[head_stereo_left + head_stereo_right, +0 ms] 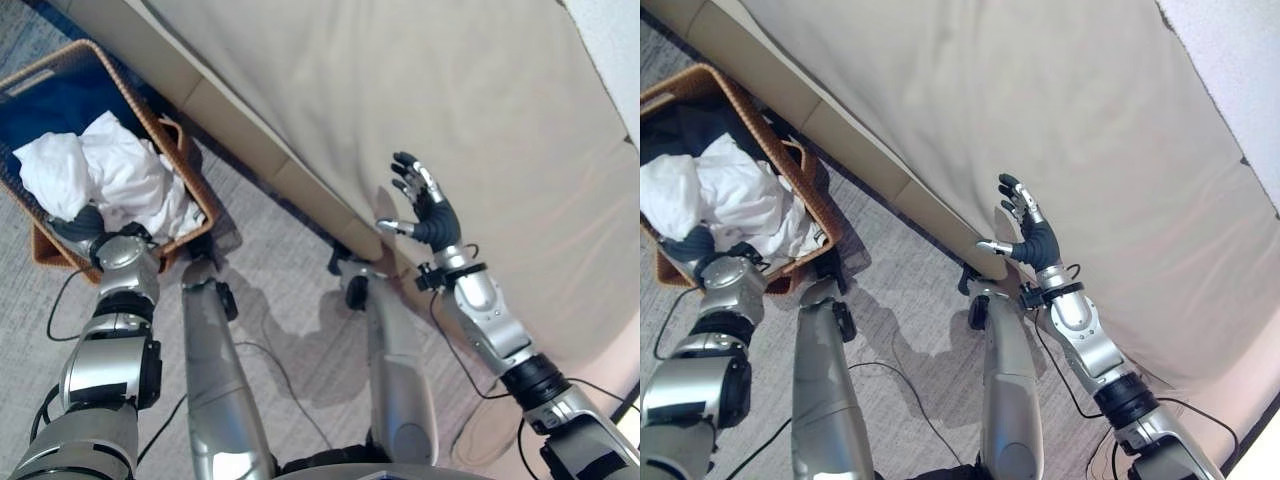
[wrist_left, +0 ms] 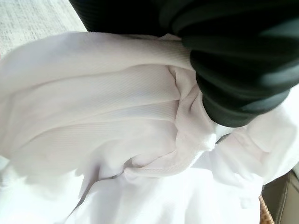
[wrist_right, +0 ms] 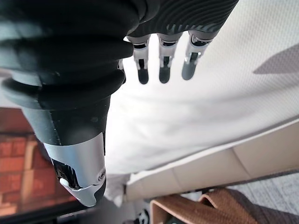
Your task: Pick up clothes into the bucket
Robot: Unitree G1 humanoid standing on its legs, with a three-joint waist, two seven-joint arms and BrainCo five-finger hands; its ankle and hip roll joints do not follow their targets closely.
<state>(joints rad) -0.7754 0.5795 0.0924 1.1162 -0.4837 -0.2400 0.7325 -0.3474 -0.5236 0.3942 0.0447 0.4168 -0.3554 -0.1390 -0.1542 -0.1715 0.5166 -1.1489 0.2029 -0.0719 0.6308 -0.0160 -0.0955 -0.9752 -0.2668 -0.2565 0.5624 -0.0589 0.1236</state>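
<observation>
A brown wicker basket (image 1: 172,142) stands on the floor at the left, beside the bed. White clothes (image 1: 112,168) lie bunched inside it over a dark blue lining. My left hand (image 1: 75,228) is down in the basket's near corner, its dark cover pressed against the white cloth (image 2: 93,121); its fingers are buried in the folds. My right hand (image 1: 430,212) is raised over the near edge of the bed, open, fingers (image 3: 161,65) straight and spread, with nothing in it.
The bed (image 1: 420,90), under a beige sheet, runs across the upper right, with its padded side panel (image 1: 250,140) along the floor. Grey carpet (image 1: 290,290) lies between the bed and the basket. The basket's rim (image 3: 210,205) shows in the right wrist view.
</observation>
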